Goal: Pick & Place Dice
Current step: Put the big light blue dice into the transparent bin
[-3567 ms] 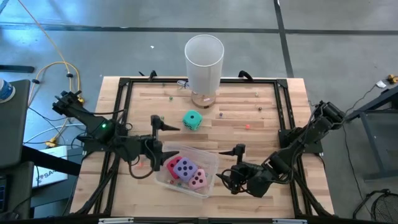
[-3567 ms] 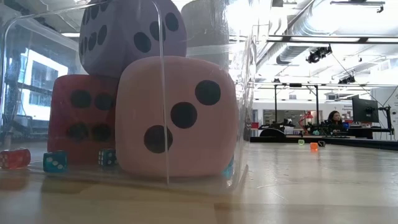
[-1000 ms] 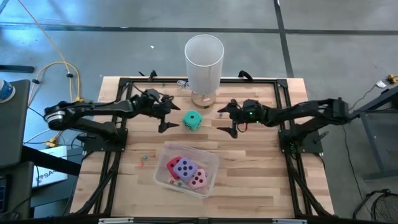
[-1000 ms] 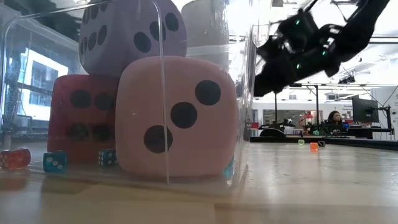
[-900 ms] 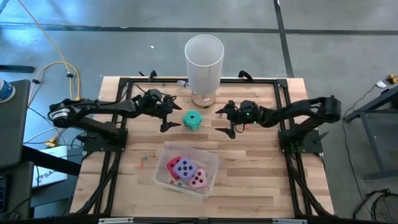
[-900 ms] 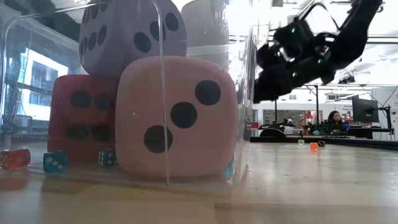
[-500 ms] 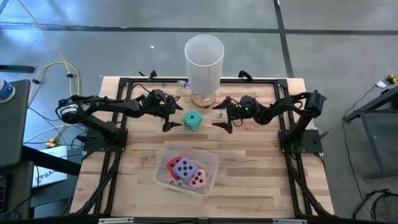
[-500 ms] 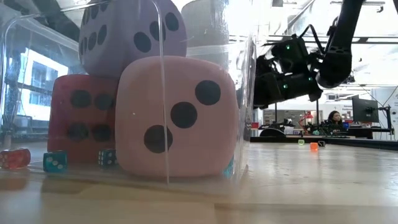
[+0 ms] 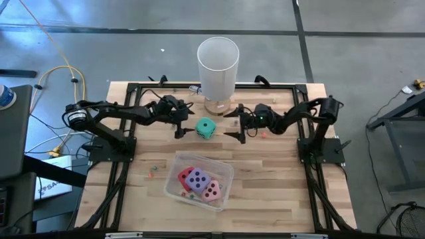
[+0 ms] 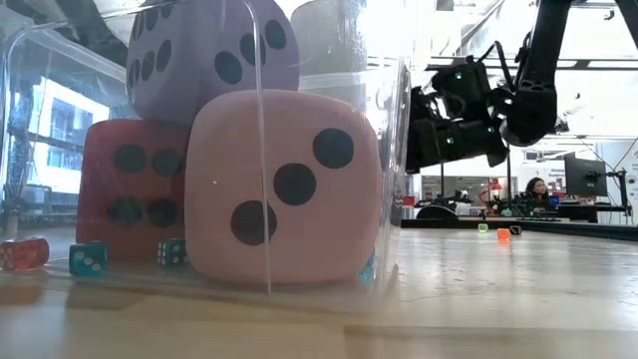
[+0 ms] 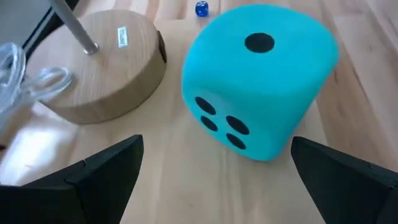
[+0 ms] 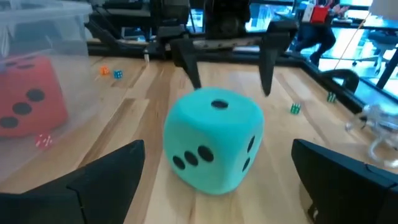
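The teal die rests on one face on the wooden table, one pip up, between my two grippers. My left gripper stands open just left of it; in its wrist view the die lies ahead of the spread fingers, untouched. My right gripper stands open just right of it, the die ahead of its fingers and apart from them. The red die, purple die and pink die lie in a clear bin near the front.
A tall white cylinder on a round wooden base stands just behind the teal die. Tiny coloured dice lie scattered on the boards. A black frame rims the table. In the low view the bin hides the teal die.
My right gripper has gone toward the table's back, down to the teal die, and has tipped closer to level. My left gripper has sunk a long way beside the die. Both have stayed open, and the die has not moved.
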Robot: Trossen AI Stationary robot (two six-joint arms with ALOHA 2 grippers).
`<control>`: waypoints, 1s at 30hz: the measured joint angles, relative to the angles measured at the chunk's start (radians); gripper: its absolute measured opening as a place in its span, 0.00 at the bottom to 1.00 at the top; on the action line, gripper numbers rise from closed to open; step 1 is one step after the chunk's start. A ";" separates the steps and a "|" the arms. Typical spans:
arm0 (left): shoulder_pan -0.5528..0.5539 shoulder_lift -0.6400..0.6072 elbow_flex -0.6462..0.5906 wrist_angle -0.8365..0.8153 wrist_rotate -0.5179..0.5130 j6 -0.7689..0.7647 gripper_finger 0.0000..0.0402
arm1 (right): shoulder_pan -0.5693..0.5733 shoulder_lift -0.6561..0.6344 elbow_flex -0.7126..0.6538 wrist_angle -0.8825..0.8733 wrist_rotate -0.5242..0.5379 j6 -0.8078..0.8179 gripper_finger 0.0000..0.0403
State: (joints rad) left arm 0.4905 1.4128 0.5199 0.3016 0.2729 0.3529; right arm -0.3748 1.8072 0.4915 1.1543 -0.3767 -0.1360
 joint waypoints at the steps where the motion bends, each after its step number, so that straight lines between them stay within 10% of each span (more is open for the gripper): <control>1: -0.002 0.000 0.000 0.000 0.005 -0.020 1.00 | 0.000 0.000 0.010 -0.006 0.000 0.000 0.98; 8: -0.005 0.018 0.001 0.101 0.192 -0.059 1.00 | 0.004 0.000 0.093 -0.171 0.018 0.015 0.98; 30: -0.005 0.189 0.001 0.241 0.177 -0.047 1.00 | 0.041 0.101 0.195 -0.276 0.114 0.024 0.98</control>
State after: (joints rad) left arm 0.4858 1.6020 0.5205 0.5427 0.4503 0.3061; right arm -0.3336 1.9080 0.6863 0.8782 -0.2631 -0.1115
